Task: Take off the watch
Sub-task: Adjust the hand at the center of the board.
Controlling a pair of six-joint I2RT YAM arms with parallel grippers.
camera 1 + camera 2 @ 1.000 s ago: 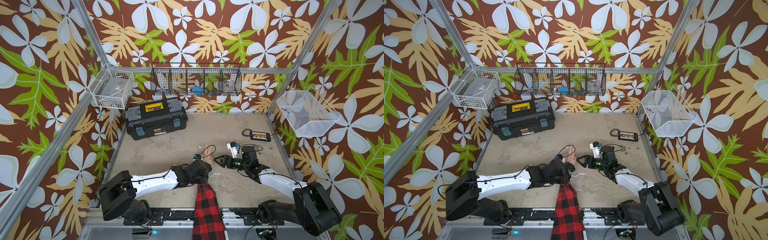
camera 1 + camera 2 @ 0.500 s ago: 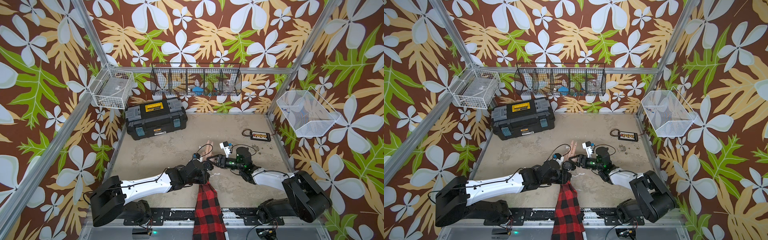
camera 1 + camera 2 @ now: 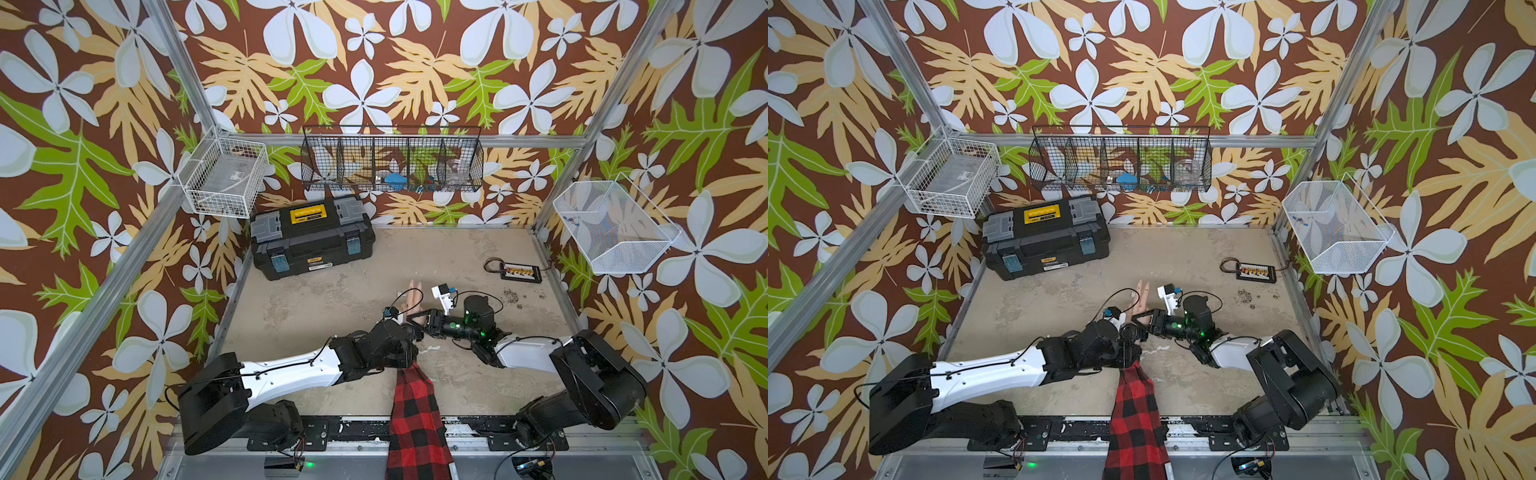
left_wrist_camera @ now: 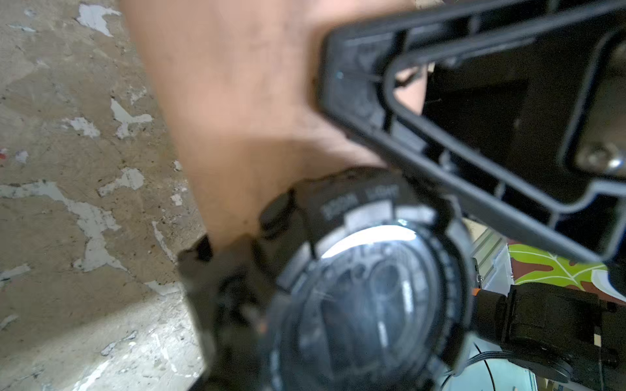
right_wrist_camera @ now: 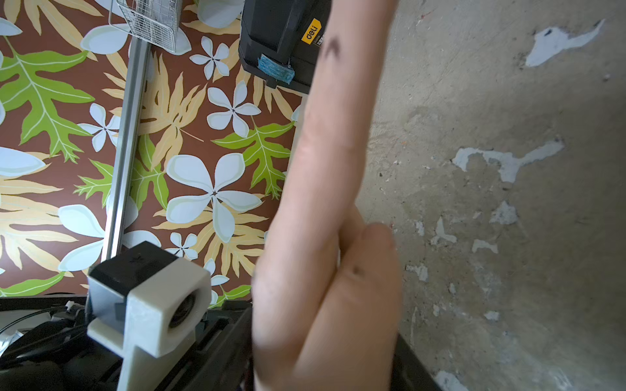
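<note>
Left wrist view, watch [image 4: 366, 304] on outstretched hand [image 4: 237, 101], left end effector [image 3: 409, 332], right end effector [image 3: 419, 321], grips unclear

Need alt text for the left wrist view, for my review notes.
Blurred close-up of a black watch with a round glass face, worn on a person's bare wrist. A black robot part crosses just beside it, and a worn beige table lies behind.

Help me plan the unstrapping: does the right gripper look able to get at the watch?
Probably yes: the right gripper sits close beside the watch, nothing between them; the left gripper most likely holds the watch already.
</note>
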